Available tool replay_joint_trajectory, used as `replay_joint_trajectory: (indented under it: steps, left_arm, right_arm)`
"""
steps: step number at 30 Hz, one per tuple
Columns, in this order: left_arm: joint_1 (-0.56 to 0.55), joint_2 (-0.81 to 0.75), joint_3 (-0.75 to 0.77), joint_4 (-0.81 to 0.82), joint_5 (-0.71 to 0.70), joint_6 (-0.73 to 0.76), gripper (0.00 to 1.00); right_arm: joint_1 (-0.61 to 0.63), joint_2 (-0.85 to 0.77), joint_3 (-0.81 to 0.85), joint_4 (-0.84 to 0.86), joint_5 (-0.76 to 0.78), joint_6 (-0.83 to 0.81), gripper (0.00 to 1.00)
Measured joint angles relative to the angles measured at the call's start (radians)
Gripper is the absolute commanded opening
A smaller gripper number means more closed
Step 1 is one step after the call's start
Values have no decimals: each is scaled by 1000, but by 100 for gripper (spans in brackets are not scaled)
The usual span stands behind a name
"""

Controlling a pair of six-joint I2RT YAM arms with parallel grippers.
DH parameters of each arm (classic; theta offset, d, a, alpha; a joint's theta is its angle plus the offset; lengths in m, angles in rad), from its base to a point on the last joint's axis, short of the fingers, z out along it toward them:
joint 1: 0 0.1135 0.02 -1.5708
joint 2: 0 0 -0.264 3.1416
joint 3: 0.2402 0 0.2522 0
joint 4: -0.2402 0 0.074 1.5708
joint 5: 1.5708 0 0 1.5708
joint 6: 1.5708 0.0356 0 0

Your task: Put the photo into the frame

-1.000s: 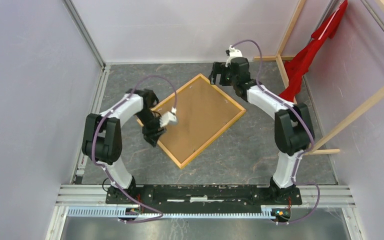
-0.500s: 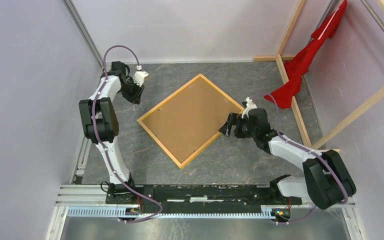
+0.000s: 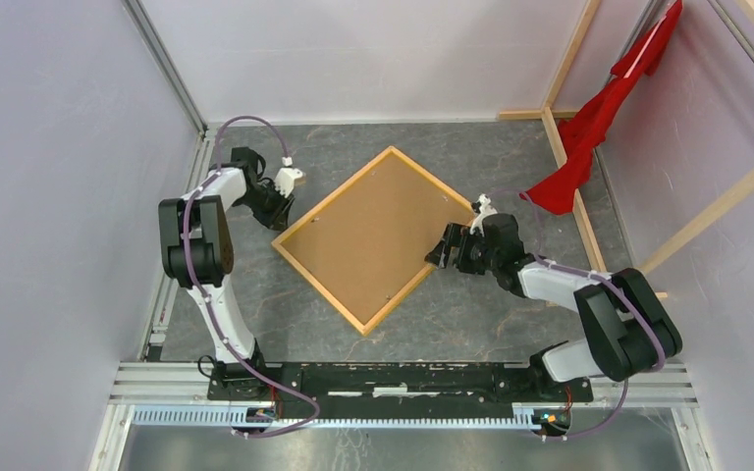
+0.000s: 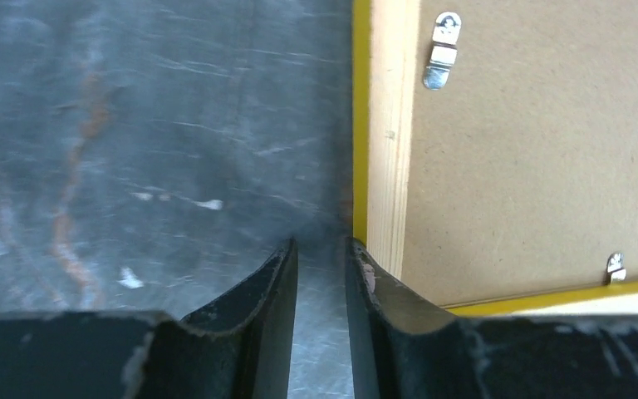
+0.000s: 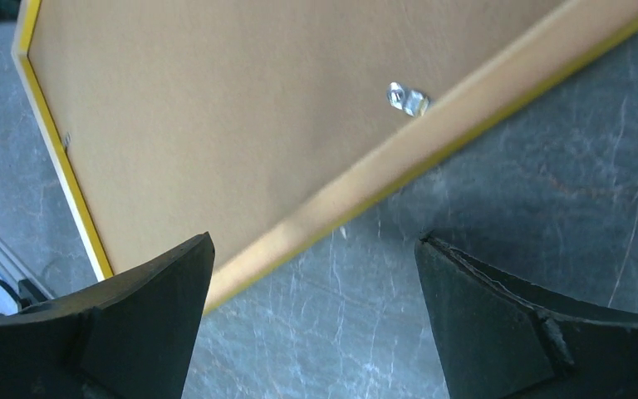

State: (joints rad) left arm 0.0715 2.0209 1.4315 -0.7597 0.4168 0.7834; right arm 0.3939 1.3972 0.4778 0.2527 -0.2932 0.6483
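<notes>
The frame (image 3: pixel 314 285) lies face down in the middle of the table, turned like a diamond, with its wood rails up and a brown backing sheet (image 3: pixel 378 235) inside it. The photo is not in view. My left gripper (image 3: pixel 277 218) is low at the frame's left corner. In the left wrist view the left gripper (image 4: pixel 321 249) is nearly shut, with nothing in its narrow gap, and the frame's corner rail (image 4: pixel 386 125) is just right of it. My right gripper (image 3: pixel 437 250) is open at the frame's right edge. In the right wrist view the right gripper (image 5: pixel 316 245) is empty, with the rail (image 5: pixel 399 166) crossing in front of the jaws.
Small metal clips (image 4: pixel 440 62) (image 5: pixel 407 100) hold the backing. A red cloth (image 3: pixel 589 128) hangs on bare wooden beams (image 3: pixel 562 147) at the back right. White walls enclose the table and a metal rail (image 3: pixel 403 378) carries the arm bases at the front.
The left gripper left the frame's left edge, swung to the far back left, then came back to the left corner. The right gripper went from the top corner to the right edge.
</notes>
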Motion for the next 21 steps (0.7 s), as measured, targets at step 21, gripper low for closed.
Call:
replay_joint_trajectory:
  steps: [21]
  left_arm:
    - [-223, -260, -380, -142, 158, 146, 43]
  right_arm:
    - [-153, 14, 197, -222, 219, -154, 96]
